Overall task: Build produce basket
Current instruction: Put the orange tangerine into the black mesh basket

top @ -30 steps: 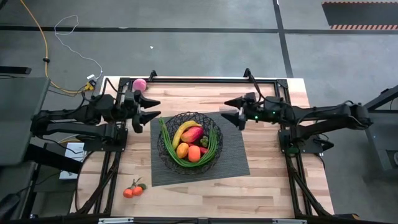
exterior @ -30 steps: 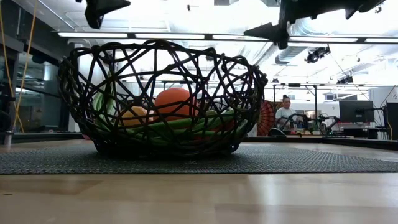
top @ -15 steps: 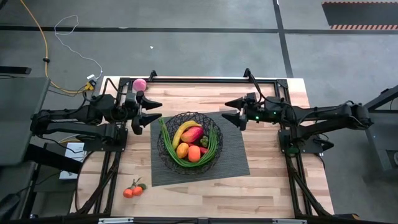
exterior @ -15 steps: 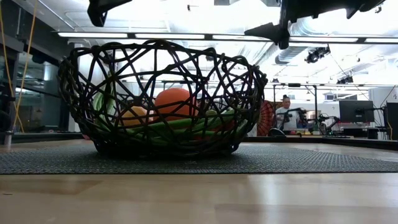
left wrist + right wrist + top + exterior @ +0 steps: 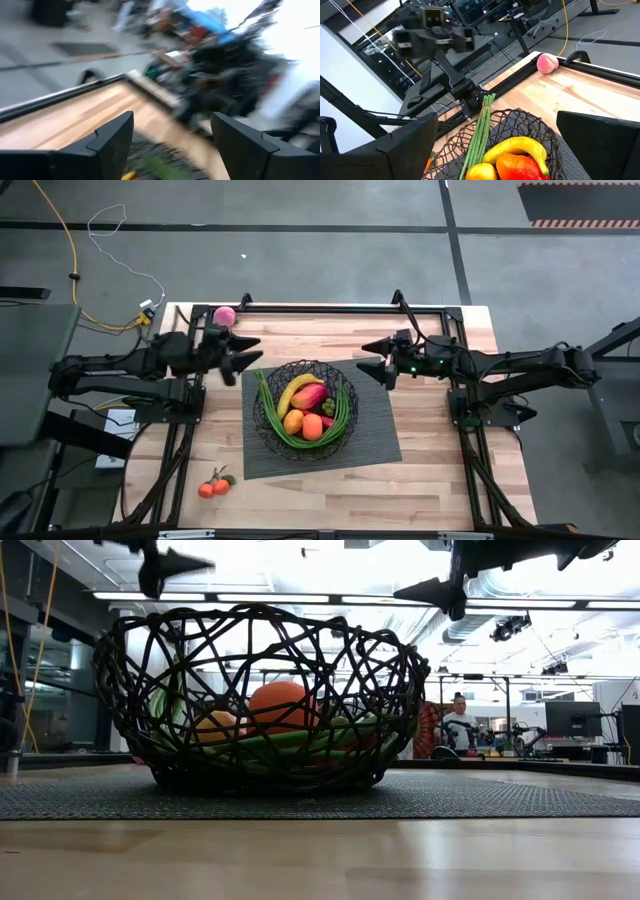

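The basket point(image 5: 305, 406) is sitting in the middle of the wooden counter point(image 5: 430, 475) on a dark ribbed mat point(image 5: 375, 435). Lying inside it are a yellow banana point(image 5: 296, 390), a red-orange mango point(image 5: 310, 395), two oranges point(image 5: 303, 423) and long green beans point(image 5: 345, 416) curving along the rim; from the low view the round orange fruit point(image 5: 282, 705) is showing through the lattice.

The left claw point(image 5: 243, 355) is hanging above the counter just left of the basket's far-left rim, its fingers standing apart with nothing between them; its own wrist view is showing the two dark fingers point(image 5: 112, 140) spread and empty. The right claw point(image 5: 372, 358) is hovering over the far right corner of the mat, near the basket's right side, jaws wide apart and holding nothing.

A pink peach point(image 5: 225, 315) is resting at the far left edge of the counter, beyond the left claw. Small tomatoes point(image 5: 213, 486) are lying on the near left part of the counter, well apart from the basket and off the mat.

In the low view a person point(image 5: 459, 723) is showing in the room beyond the counter.
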Controlling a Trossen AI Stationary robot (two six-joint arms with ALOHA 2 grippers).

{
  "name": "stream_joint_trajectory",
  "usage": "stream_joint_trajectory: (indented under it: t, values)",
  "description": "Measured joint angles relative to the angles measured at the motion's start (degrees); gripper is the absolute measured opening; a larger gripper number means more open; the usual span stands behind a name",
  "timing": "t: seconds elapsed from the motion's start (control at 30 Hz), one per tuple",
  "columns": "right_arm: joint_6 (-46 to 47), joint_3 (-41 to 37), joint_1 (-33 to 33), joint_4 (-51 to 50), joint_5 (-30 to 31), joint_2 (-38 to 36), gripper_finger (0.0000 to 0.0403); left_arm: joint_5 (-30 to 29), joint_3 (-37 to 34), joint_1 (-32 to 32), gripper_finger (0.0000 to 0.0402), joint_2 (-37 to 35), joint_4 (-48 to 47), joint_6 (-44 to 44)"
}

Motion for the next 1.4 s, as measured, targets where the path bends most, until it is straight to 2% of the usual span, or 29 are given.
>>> stream_joint_trajectory:
  t: [0.07,0.17,0.23,0.3,0.4,0.63,0.73,0.83,0.97,1.07,1.2,1.3,1.4]
  values:
    - [0.6,0.0,0.0,-0.4,0.0,0.0,0.0389,-4.1,1.0,0.2,0.0254,2.2,-4.4,-0.5]
    - [2.2,0.0,0.0,-1.8,0.0,0.0,0.0389,-10.9,5.6,2.3,0.0250,6.7,-16.7,-2.8]
    - [2.9,0.0,0.0,-2.8,0.0,0.0,0.0389,-15.7,9.3,5.8,0.0245,10.3,-28.1,-6.2]
    - [3.2,0.0,0.0,-3.6,0.0,0.0,0.0389,-17.9,12.5,10.5,0.0241,14.1,-37.8,-7.9]
    - [3.2,0.0,0.0,-3.8,0.0,0.0,0.0389,-17.0,14.7,19.5,0.0237,19.5,-45.5,-7.3]
    - [3.2,0.0,0.0,-4.0,-0.1,0.0,0.0389,-10.2,13.7,39.4,0.0237,31.7,-45.3,0.1]
    - [3.1,0.0,0.0,-4.3,-0.3,0.0,0.0389,-13.0,15.1,38.9,0.0237,34.4,-42.9,-3.1]
    - [3.1,0.0,0.0,-4.8,-0.3,0.0,0.0389,-12.9,15.1,38.5,0.0237,37.0,-38.6,-4.7]
    - [3.1,0.0,0.0,-5.1,-0.3,0.0,0.0389,-12.4,15.3,38.9,0.0237,36.8,-36.3,-9.7]
    - [3.0,0.0,0.0,-5.6,-0.3,0.0,0.0389,-8.1,15.2,37.3,0.0237,36.8,-36.3,-10.0]
    - [3.0,0.0,0.0,-6.5,-0.3,0.0,0.0389,-4.3,15.2,35.0,0.0237,35.2,-37.5,-5.0]
    - [3.0,0.0,0.0,-7.7,-0.3,0.0,0.0389,-0.1,15.2,31.3,0.0237,32.8,-39.4,-4.2]
    - [3.0,0.0,0.0,-8.7,-0.4,0.0,0.0389,1.1,14.7,25.9,0.0237,28.0,-40.4,-4.5]
